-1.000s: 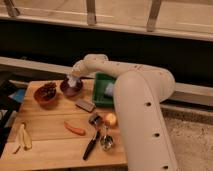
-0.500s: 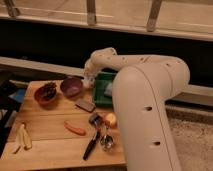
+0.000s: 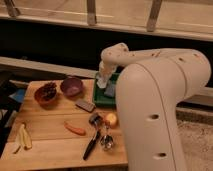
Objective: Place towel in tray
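Note:
My gripper (image 3: 103,79) is at the end of the white arm, over the left part of the green tray (image 3: 98,98) at the back of the wooden table. It is shut on a pale towel (image 3: 102,82) that hangs from it just above the tray. A grey-blue item (image 3: 110,90) lies in the tray beside the towel.
On the wooden table (image 3: 50,150) are a purple bowl (image 3: 71,86), a brown bowl of dark fruit (image 3: 46,93), a dark block (image 3: 85,105), a carrot (image 3: 75,129), a round orange fruit (image 3: 110,119), utensils (image 3: 93,143) and banana peel (image 3: 22,137). My own bulky arm (image 3: 160,110) fills the right side.
My gripper has moved to the right with the towel, from above the purple bowl to over the green tray.

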Motion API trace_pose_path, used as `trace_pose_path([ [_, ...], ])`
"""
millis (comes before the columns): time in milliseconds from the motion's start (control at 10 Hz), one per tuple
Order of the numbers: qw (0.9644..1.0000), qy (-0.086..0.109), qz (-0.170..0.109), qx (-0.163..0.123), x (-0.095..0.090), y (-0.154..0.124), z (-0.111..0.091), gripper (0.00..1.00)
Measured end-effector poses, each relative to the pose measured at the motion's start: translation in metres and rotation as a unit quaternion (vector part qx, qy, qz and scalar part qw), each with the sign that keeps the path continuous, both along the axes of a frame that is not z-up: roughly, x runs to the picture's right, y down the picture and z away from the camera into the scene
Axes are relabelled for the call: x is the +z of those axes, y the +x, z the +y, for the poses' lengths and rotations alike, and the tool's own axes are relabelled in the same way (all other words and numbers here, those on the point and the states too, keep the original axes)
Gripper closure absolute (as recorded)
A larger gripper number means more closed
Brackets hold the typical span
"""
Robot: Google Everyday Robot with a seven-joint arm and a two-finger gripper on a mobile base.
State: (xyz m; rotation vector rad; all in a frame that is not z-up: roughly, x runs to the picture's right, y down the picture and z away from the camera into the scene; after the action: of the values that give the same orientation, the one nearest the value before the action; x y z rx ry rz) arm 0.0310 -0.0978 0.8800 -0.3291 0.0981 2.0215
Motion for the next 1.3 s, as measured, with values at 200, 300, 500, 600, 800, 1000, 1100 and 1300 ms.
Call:
trace_pose_path([
  [200, 0.9999, -0.007, 0.001, 0.015, -0.003, 0.016, 0.006, 1.0],
  [300, 0.9999, -0.008, -0.002, 0.012, -0.002, 0.01, 0.006, 1.0],
  [500, 0.9999, -0.007, 0.0, 0.013, -0.002, 0.014, 0.006, 1.0],
  [600, 0.9998, -0.009, -0.004, 0.015, 0.0, 0.01, 0.006, 1.0],
  [800, 0.9993, -0.012, -0.002, 0.035, 0.008, 0.024, -0.001, 1.0],
  [1000, 0.9983, -0.012, 0.01, 0.056, 0.01, 0.045, -0.003, 1.0],
  [1100, 0.9973, -0.013, 0.019, 0.07, 0.01, 0.058, -0.001, 1.0],
  [1300, 0.9941, -0.018, 0.038, 0.1, 0.009, 0.082, 0.006, 1.0],
])
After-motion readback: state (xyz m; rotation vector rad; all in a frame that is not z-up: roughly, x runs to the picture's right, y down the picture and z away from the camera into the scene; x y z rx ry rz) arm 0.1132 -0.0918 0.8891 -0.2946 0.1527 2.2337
